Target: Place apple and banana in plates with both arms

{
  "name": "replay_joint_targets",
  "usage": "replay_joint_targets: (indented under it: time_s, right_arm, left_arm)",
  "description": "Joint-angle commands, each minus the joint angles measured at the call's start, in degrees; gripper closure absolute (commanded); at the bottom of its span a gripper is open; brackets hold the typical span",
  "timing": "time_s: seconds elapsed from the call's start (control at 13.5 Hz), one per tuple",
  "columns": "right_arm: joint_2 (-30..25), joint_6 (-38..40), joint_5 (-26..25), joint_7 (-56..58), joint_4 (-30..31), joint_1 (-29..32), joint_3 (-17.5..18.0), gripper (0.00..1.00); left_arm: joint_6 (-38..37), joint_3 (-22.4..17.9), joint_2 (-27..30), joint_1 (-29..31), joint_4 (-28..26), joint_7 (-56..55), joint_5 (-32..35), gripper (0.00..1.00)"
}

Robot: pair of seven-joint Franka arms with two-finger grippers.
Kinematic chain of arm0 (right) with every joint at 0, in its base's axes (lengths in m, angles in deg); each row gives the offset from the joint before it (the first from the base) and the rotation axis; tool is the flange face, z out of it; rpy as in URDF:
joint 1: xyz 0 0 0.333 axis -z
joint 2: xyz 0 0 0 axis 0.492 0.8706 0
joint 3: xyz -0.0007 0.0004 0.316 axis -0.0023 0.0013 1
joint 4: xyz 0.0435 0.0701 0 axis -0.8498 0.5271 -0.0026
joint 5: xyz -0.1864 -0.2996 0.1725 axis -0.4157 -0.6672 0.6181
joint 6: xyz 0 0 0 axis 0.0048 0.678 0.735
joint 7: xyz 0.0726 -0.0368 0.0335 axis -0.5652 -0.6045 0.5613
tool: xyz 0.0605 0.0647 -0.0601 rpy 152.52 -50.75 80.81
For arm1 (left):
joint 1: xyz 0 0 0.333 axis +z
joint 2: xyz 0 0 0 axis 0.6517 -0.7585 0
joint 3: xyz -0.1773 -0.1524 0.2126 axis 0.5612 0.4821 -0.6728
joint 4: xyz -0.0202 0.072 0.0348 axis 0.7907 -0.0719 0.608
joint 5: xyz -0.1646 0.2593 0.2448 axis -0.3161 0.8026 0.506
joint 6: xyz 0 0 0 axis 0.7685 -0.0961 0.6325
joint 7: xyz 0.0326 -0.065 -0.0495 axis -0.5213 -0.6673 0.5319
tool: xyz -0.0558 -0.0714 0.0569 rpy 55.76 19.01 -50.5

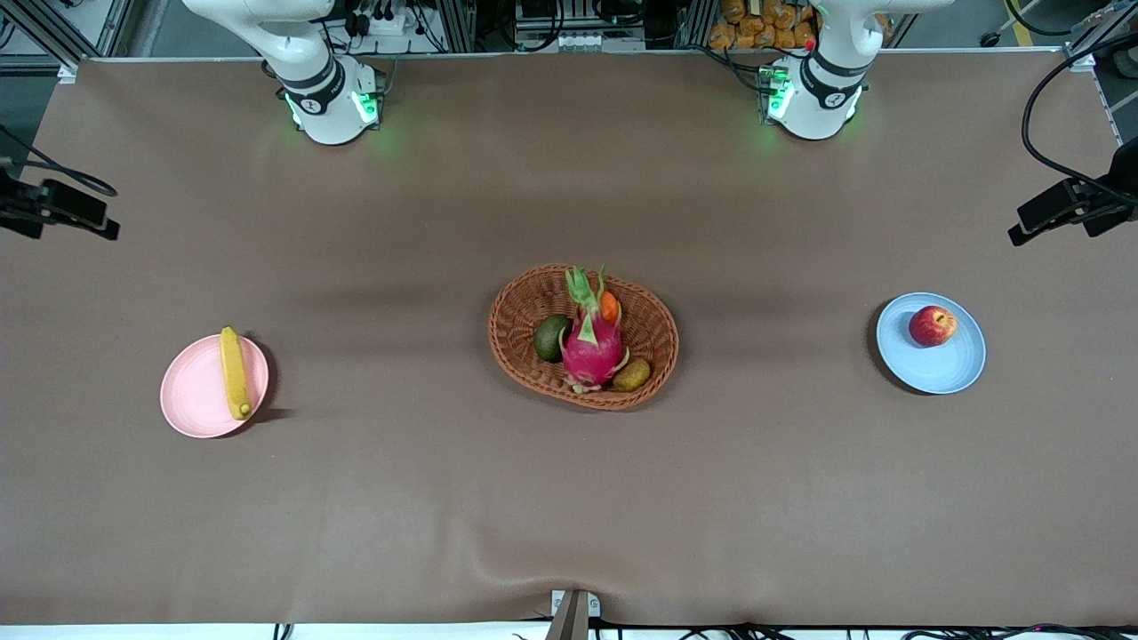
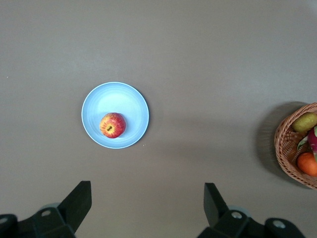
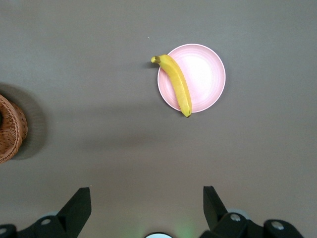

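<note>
A red apple rests on the light blue plate toward the left arm's end of the table. The yellow banana lies across the pale pink plate toward the right arm's end, one tip over the rim. My left gripper hangs open high over bare table, apart from the apple. High up as well, my right gripper is open and holds nothing. In the front view the arms' bases show; both grippers are in that view, at its side edges.
A brown wicker basket sits mid-table, holding a magenta dragon fruit, a small orange fruit, a dark green fruit and a brownish fruit. My black grippers hang over both table ends.
</note>
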Motion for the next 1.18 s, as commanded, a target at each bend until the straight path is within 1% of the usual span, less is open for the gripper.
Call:
replay_joint_targets:
  time_s: [0.0, 0.07, 0.3, 0.89, 1.11]
  right_arm:
    - [-2.3, 0.5, -0.9, -4.6, 1.2, -1.6, -0.2, 0.0]
    - [-2.3, 0.4, -0.9, -4.9, 1.2, -1.3, 0.2, 0.0]
    - [-2.2, 0.5, -0.9, -4.1, 1.2, 0.4, 1.4, 0.0]
    - [-2.0, -0.1, -0.9, -1.9, 1.6, 0.2, 1.1, 0.0]
    - [-2.2, 0.1, -2.1, 0.6, 1.6, 0.5, 0.9, 0.0]
  left_arm:
    - [-0.7, 0.0, -0.2, -0.1, 1.0, 1.5, 1.8, 0.0]
    - [-0.7, 0.1, -0.2, -0.4, 1.0, 3.2, 3.6, 0.0]
    - [-0.7, 1.0, -0.3, -0.3, 1.2, 3.7, 3.8, 0.0]
    - [-0.7, 1.0, -0.9, -0.2, 1.7, 3.6, 3.3, 0.0]
    - [-0.7, 1.0, -0.9, -0.1, 1.7, 3.6, 3.3, 0.0]
